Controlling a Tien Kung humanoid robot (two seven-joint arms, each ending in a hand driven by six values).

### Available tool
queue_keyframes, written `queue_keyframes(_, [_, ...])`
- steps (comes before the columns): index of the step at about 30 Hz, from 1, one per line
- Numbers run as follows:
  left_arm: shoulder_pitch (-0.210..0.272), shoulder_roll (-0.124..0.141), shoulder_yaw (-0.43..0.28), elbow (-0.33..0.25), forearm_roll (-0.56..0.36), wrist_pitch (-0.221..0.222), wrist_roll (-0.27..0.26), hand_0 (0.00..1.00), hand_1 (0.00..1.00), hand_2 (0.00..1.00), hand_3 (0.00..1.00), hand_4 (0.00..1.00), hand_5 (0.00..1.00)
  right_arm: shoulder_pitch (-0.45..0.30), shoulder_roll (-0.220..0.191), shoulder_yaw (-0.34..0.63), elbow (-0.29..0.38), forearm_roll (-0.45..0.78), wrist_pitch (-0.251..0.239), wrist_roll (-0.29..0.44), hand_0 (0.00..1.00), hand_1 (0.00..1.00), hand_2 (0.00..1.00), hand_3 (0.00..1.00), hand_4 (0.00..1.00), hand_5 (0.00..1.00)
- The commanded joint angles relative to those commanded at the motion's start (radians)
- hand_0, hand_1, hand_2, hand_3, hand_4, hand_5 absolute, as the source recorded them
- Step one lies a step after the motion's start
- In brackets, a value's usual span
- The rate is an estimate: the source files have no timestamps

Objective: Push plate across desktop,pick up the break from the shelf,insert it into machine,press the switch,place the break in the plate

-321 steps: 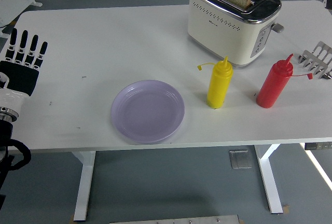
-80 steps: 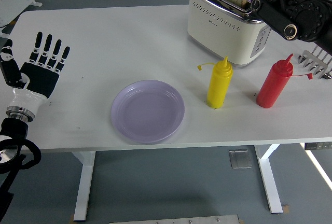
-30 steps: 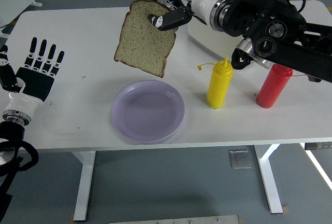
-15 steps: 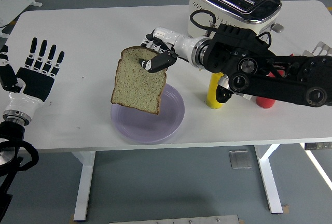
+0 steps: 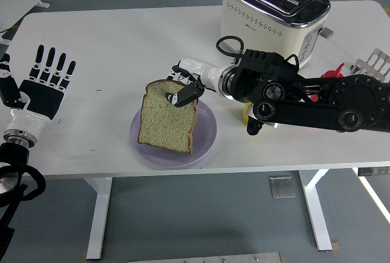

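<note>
Now pinching bread slice [image 5: 166, 123] at its twelve o'clock edge with right robot hand [image 5: 184, 87], over purple plate [image 5: 207, 130]; left robot hand [image 5: 44, 83] spread at desk's [image 5: 122, 50] nine o'clock.

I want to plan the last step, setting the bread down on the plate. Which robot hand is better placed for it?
The right robot hand. It already grips the bread over the plate. The left robot hand is open, far off at the table's left edge.
</note>
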State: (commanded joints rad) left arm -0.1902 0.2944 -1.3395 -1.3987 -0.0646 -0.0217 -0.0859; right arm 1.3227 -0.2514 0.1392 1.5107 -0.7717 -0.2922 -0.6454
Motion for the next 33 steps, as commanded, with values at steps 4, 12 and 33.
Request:
queue_keyframes(4, [0.000, 0.000, 0.005, 0.002, 0.000, 0.001, 0.000, 0.781, 0.720, 0.673, 0.700, 0.702, 0.998, 0.007, 0.024, -0.018, -0.040, 0.012, -0.010, 0.000, 0.292, 0.379, 0.426, 0.395, 0.196, 0.002])
queue_keyframes(12, [0.001, 0.001, 0.010, 0.005, -0.001, 0.003, -0.001, 0.780, 0.715, 0.668, 0.698, 0.701, 0.998, 0.005, 0.051, -0.050, -0.100, 0.023, -0.026, 0.002, 0.292, 0.381, 0.432, 0.396, 0.192, 0.002])
queue_keyframes(33, [-0.002, 0.002, 0.014, 0.006, -0.001, 0.007, -0.003, 0.764, 0.658, 0.629, 0.685, 0.680, 0.998, -0.013, 0.074, -0.076, -0.134, 0.020, -0.005, 0.012, 0.278, 0.423, 0.495, 0.495, 0.283, 0.002])
